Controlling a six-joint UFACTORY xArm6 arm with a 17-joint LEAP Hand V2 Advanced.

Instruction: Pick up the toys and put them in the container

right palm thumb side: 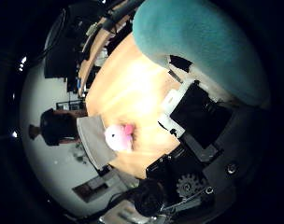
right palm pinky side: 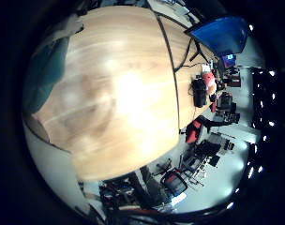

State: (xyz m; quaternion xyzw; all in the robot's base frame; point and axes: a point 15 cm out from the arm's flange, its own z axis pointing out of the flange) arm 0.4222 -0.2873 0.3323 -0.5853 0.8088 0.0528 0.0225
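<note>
A pink and white soft toy (right palm thumb side: 120, 137) lies on the wooden table (right palm thumb side: 133, 84), near its edge, in the right thumb side palm view. A large teal fabric thing (right palm thumb side: 193, 42), apparently a soft toy held in my right hand, fills one side of that view, close to the palm. My right hand (right palm thumb side: 196, 117) shows as black and white parts and gears beside it, above the table and away from the pink toy. Its fingers hold the teal toy. The right little finger side palm view shows the table top (right palm pinky side: 124, 94) from above, with a teal edge (right palm pinky side: 44, 66) at its side and a finger beside it.
Dark cables (right palm pinky side: 175, 56) run across the table near one edge. A blue thing (right palm pinky side: 222, 36) stands beyond the table. Red and black equipment (right palm pinky side: 208, 94) clutters the floor beside it. More furniture (right palm thumb side: 63, 56) stands past the table's far side.
</note>
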